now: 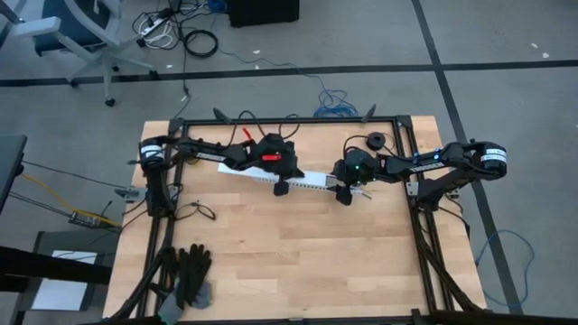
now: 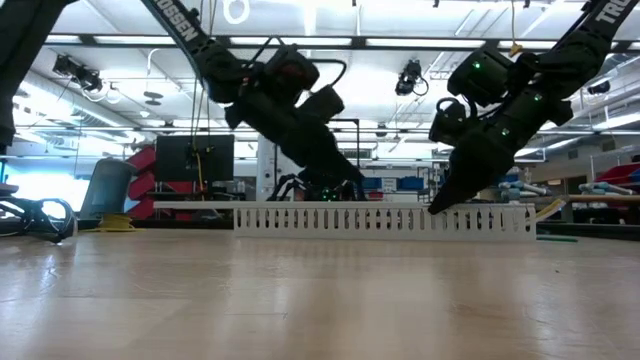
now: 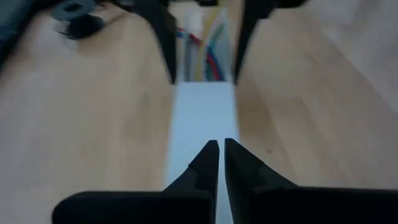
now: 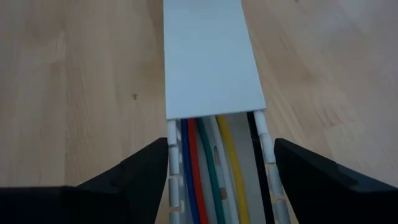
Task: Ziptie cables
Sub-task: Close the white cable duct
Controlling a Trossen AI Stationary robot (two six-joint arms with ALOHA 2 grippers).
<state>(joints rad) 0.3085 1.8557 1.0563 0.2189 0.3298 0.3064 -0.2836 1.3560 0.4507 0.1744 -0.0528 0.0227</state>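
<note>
A long white slotted channel (image 1: 307,181) lies slantwise across the table's far half. The cables (image 4: 205,168), red, blue, green, yellow and white, run along inside its uncovered end. A smooth white cover (image 4: 208,56) closes the rest. My left gripper (image 3: 221,155) is shut, its tips over the cover (image 3: 202,118) near the channel's middle (image 1: 282,188). My right gripper (image 4: 214,171) is open at the channel's right end (image 1: 346,194), slanting down, one finger on each side of the channel's walls. My left gripper has its shut fingertips (image 3: 211,152) right over the white cover, slanting down along the channel; I cannot tell whether they touch it. My right gripper straddles the channel's uncovered end; its fingers (image 4: 152,168) stand close beside the side walls (image 4: 171,155), and I cannot tell whether they touch.
A small black spool (image 1: 374,140) lies behind the channel's right end. A pair of black gloves (image 1: 190,271) lies at the near left corner. A black frame (image 1: 411,181) runs along the table's edges. Bare wood stretches in front of the channel.
</note>
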